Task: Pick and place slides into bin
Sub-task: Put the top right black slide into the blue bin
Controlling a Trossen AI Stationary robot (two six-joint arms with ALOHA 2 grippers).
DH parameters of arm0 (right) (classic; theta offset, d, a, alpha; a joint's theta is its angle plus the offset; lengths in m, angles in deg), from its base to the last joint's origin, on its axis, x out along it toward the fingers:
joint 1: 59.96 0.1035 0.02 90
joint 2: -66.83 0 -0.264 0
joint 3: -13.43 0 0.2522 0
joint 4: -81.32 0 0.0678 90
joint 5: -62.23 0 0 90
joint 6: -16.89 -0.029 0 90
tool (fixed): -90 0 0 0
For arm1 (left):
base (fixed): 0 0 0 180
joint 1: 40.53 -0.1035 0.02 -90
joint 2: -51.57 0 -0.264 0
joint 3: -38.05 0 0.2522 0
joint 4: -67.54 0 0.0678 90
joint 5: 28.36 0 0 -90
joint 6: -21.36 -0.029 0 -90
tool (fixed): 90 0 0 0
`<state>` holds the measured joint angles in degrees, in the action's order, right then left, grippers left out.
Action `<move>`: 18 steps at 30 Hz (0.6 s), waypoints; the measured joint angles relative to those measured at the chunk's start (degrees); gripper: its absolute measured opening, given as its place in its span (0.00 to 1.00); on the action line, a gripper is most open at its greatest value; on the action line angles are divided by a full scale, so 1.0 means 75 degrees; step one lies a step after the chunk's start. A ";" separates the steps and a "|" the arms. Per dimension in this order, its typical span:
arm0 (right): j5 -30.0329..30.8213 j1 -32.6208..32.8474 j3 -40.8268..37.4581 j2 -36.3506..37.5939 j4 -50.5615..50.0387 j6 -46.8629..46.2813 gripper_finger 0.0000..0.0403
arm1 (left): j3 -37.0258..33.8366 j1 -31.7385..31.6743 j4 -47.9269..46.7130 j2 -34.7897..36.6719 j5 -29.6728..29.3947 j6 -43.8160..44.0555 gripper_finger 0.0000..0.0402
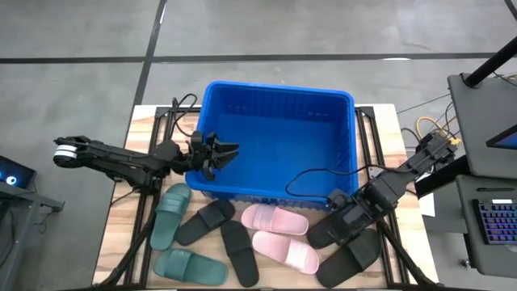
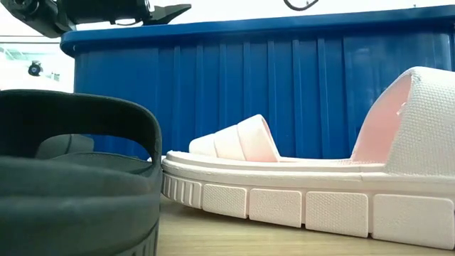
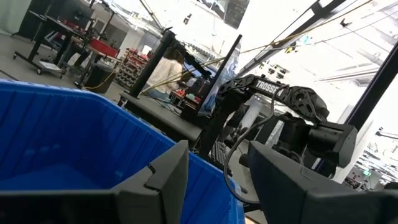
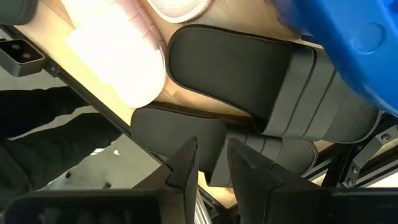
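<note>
Slides (image 1: pixel 275 233) on table, beside bin (image 1: pixel 275 109)

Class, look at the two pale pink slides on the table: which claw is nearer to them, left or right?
Right. The right claw hovers above the black slides just beside the pink slides; the left claw hangs over the bin rim, farther off.
</note>
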<state>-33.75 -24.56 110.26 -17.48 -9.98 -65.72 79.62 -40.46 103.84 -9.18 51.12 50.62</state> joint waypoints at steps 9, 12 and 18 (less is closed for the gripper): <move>-0.0003 0.0000 -0.0003 -0.0288 0.0011 -0.0156 0.17 | -0.0006 0.0000 -0.0003 0.0000 0.0000 -0.0006 0.38; 0.0000 0.0000 -0.0003 -0.0361 0.0001 -0.0160 0.17 | -0.0006 -0.0009 -0.0003 0.0000 -0.0002 -0.0008 0.38; -0.0047 0.0186 -0.0003 -0.0596 0.0006 -0.0186 0.21 | -0.0009 -0.0009 -0.0006 0.0000 -0.0009 -0.0012 0.38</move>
<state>-34.10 -23.16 110.24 -21.96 -9.94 -67.12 79.56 -40.52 103.79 -9.18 51.05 50.53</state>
